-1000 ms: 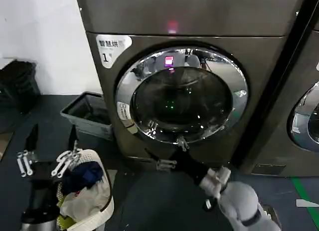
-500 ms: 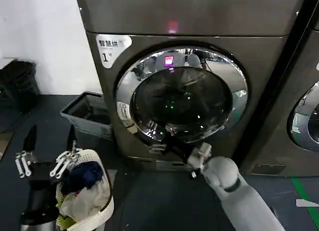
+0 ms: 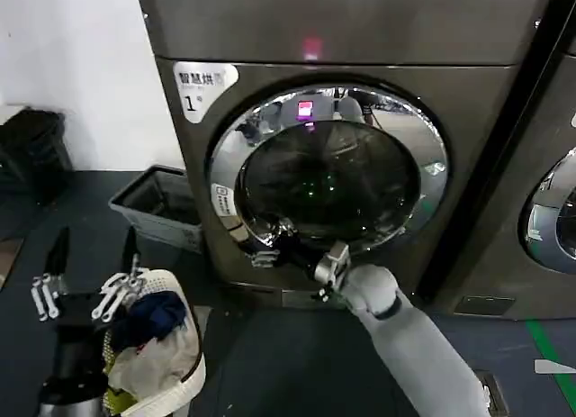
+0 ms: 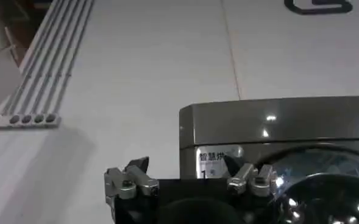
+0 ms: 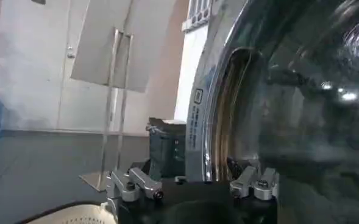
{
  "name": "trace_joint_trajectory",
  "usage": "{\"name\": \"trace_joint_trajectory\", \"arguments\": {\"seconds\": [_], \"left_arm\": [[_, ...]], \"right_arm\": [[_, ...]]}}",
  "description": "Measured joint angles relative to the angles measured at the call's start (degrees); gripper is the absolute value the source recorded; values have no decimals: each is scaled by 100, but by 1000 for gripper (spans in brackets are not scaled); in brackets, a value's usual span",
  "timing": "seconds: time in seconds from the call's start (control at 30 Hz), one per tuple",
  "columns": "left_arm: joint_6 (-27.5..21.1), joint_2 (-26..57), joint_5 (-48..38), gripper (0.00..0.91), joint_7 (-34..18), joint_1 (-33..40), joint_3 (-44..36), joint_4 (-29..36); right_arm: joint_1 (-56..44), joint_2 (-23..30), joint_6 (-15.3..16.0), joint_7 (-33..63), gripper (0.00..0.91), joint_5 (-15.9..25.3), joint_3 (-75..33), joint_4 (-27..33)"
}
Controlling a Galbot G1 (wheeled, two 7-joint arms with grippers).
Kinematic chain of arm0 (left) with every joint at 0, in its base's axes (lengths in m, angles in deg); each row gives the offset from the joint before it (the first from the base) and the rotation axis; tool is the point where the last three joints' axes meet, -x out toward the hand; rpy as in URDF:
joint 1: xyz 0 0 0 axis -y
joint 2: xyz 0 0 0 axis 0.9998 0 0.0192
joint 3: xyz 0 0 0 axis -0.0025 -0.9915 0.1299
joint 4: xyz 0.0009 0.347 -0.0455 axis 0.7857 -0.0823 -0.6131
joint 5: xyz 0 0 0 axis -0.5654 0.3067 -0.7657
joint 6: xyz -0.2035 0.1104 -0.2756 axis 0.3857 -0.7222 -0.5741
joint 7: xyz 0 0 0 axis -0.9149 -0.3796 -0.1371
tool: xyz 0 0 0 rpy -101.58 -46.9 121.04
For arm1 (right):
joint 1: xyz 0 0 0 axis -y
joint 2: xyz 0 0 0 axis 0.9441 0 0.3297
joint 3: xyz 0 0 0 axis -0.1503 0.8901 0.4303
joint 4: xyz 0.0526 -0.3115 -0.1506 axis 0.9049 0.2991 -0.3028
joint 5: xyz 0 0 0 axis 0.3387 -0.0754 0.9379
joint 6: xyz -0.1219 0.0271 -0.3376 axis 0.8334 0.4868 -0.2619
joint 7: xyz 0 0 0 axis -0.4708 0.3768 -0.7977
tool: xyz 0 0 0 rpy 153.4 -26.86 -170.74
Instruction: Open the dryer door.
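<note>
right gripper [image 5: 194, 182], jaws apart, beside the dryer door's [image 5: 301, 91] chrome ring

One dryer [image 3: 342, 39] stands ahead of the jaws, bearing one dryer door [image 3: 328, 169], one white sticker [image 3: 202, 84] and one pink light [image 3: 311, 48]. One neighbouring machine [image 3: 540, 201] stands off to the right of the right gripper [image 3: 272, 248], whose jaws reach the door's lower left rim. Two grippers are in view: that one and the left gripper [image 3: 90, 255]. One grey bin [image 3: 162, 205] sits between the two grippers, and one white laundry basket [image 3: 175, 345] lies just below the left jaws
</note>
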Motion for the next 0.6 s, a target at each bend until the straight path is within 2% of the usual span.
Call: {"name": "trace_joint_trajectory", "arguments": {"seconds": [0.43,0.6], "left_arm": [[-107,29,162,907,24,73,10,-132],[-109,37,151,907,40,79,8,-136]], "right_arm": [[510,287,-14,4,907,5,328,519],[594,299,-5,-34,907,-141,336,554]]}}
